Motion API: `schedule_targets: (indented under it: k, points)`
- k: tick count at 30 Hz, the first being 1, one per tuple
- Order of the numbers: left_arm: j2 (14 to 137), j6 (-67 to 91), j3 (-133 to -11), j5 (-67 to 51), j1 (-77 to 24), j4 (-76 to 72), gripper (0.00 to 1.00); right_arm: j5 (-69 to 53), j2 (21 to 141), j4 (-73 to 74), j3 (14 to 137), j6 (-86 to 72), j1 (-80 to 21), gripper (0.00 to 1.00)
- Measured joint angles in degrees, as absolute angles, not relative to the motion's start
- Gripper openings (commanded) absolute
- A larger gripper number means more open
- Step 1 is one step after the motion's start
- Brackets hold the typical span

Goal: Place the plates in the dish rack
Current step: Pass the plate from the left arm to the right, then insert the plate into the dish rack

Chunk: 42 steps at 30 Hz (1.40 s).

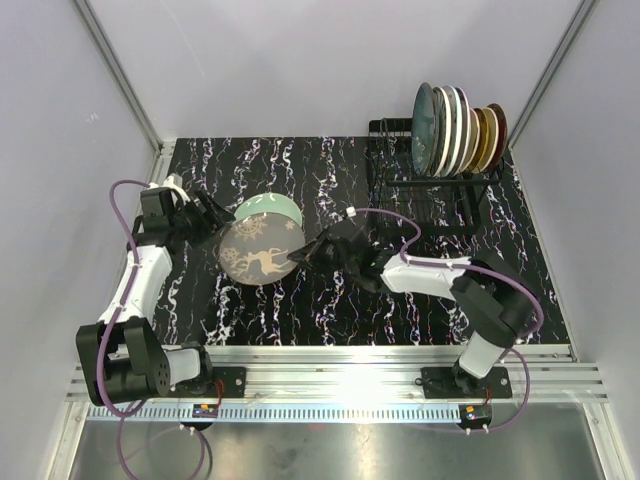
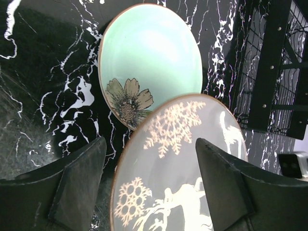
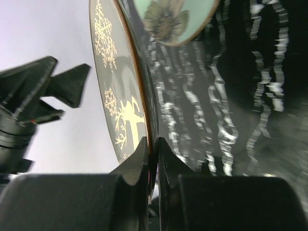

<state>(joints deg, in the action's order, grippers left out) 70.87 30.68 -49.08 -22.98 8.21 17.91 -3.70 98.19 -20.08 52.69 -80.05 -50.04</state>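
Note:
A dark grey plate (image 1: 260,253) with a pale reindeer and snowflakes is lifted and tilted over the table's left middle. My right gripper (image 1: 301,251) is shut on its right rim, and in the right wrist view the fingers (image 3: 144,156) pinch the plate (image 3: 113,82) by its edge. My left gripper (image 1: 214,223) stands open at the plate's left edge. In the left wrist view its fingers (image 2: 79,185) are spread wide on either side of the plate (image 2: 187,159) without touching it. A mint green plate (image 1: 283,207) with a flower lies flat behind it. The dish rack (image 1: 432,195) at the back right holds several upright plates (image 1: 458,128).
The black marbled tabletop (image 1: 330,300) ends at a metal rail along the near edge (image 1: 340,355). White walls enclose the back and both sides. The rack's black wire frame (image 2: 274,62) shows at the right of the left wrist view.

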Motion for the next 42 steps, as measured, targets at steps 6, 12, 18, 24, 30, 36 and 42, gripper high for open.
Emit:
schedule_targets:
  k: [6, 12, 18, 24, 30, 36, 42]
  points:
    - [70.87, 30.13, -49.12, -23.18, 8.62, 17.93, 0.84, 0.80, 89.78, -6.44, 52.66, -69.78, -50.13, 0.00]
    - [70.65, 28.97, -49.63, -23.68, 8.64, 18.59, 0.99, 6.31, 79.07, 7.70, 55.07, -55.70, -50.13, 0.00]
    - [69.01, 28.73, -49.80, -24.84, 8.62, 18.63, 0.99, 10.28, 76.77, 21.04, 67.57, -40.23, -50.13, 0.00]
    - [66.37, 27.73, -50.26, -24.84, 7.73, 19.62, 0.99, 15.73, 77.03, 29.54, 84.99, -26.55, -48.73, 0.00]
    - [63.05, 24.29, -52.47, -21.12, 2.17, 22.46, 0.99, 18.61, 78.67, 32.21, 97.54, -18.31, -40.45, 0.00]
    - [59.55, 21.98, -54.04, -17.50, -0.34, 24.32, 0.99, 26.00, 84.27, 36.64, 107.92, -9.02, -36.86, 0.00]
    - [59.24, 21.17, -54.28, -16.49, -1.45, 24.75, 0.99, 32.40, 89.23, 38.89, 116.73, -0.43, -36.86, 0.00]
